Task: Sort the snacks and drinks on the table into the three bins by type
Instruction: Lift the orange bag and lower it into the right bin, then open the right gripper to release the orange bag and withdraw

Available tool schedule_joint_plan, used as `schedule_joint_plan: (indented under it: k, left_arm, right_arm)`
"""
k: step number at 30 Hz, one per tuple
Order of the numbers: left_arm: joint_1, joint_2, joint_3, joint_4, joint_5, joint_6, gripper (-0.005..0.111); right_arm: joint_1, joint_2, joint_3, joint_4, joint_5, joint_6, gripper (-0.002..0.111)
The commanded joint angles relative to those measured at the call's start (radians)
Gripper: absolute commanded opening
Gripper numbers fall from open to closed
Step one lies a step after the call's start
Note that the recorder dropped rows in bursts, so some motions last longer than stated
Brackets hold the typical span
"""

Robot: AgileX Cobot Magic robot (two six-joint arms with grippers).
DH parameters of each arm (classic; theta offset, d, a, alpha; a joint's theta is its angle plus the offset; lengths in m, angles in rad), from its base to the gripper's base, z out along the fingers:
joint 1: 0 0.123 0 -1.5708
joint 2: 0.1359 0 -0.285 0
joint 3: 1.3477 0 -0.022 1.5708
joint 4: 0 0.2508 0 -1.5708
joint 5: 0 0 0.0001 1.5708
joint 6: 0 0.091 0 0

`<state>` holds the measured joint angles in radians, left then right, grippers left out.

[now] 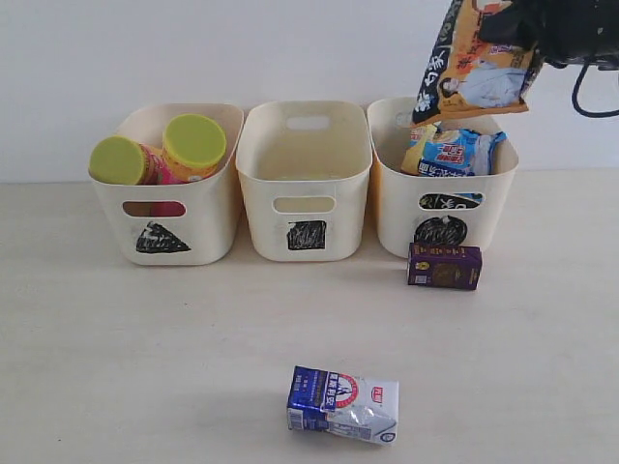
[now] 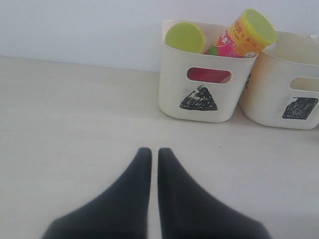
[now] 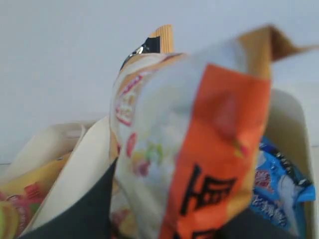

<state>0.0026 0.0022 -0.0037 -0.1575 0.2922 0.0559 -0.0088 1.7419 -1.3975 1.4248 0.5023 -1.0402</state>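
My right gripper (image 1: 530, 37) is shut on the top of the orange-and-black bag (image 1: 476, 72), which hangs in the air above the circle bin (image 1: 395, 208). In the right wrist view the bag (image 3: 199, 149) fills the space between the dark fingers (image 3: 75, 209). The blue-and-black bag (image 1: 460, 153) lies in that bin. Both chip tubes, yellow (image 1: 193, 145) and pink (image 1: 121, 161), lean in the triangle bin (image 1: 208, 222). The square bin (image 1: 259, 193) holds nothing I can see. My left gripper (image 2: 154, 152) is shut and empty, well above bare table facing the triangle bin (image 2: 169, 89).
A dark purple carton (image 1: 444, 266) stands on the table just in front of the circle bin. A blue-and-white carton (image 1: 343, 404) lies on its side near the front edge, in the middle. A white wall rises behind the bins.
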Motion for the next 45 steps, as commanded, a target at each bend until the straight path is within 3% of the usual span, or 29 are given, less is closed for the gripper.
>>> schedule_joint_plan:
  k: [1, 16, 19, 25, 27, 34, 37, 43, 45]
  left_arm:
    - [-0.004, -0.002, 0.004, 0.003, -0.001, 0.005, 0.004]
    - [-0.004, -0.002, 0.004, 0.003, -0.001, 0.005, 0.004]
    - [-0.004, -0.002, 0.004, 0.003, -0.001, 0.005, 0.004]
    - [-0.004, -0.002, 0.004, 0.003, -0.001, 0.005, 0.004]
    - [-0.004, -0.002, 0.004, 0.003, -0.001, 0.005, 0.004]
    - [-0.004, -0.002, 0.004, 0.003, -0.001, 0.005, 0.004]
    - [-0.004, -0.002, 0.004, 0.003, -0.001, 0.005, 0.004]
    - [-0.004, -0.002, 0.004, 0.003, -0.001, 0.005, 0.004]
    - [-0.004, -0.002, 0.004, 0.003, -0.001, 0.005, 0.004]
  right_arm:
    - [0.055, 0.057, -0.049, 0.029, -0.102, -0.089, 0.0]
    - [0.111, 0.305, -0.191, 0.024, -0.212, -0.225, 0.001]
    - [0.111, 0.32, -0.19, 0.024, -0.208, -0.227, 0.016]
    - [0.113, 0.327, -0.19, 0.023, -0.193, -0.225, 0.074]
    - [0.111, 0.325, -0.19, 0.023, -0.193, -0.222, 0.077]
    - [0.111, 0.28, -0.19, 0.019, -0.181, -0.215, 0.069]
    - [0.111, 0.25, -0.19, -0.031, -0.159, -0.215, 0.052]
    - [0.095, 0.171, -0.19, -0.255, -0.033, -0.131, -0.001]
    - [0.078, 0.145, -0.19, -0.364, 0.047, -0.031, 0.0]
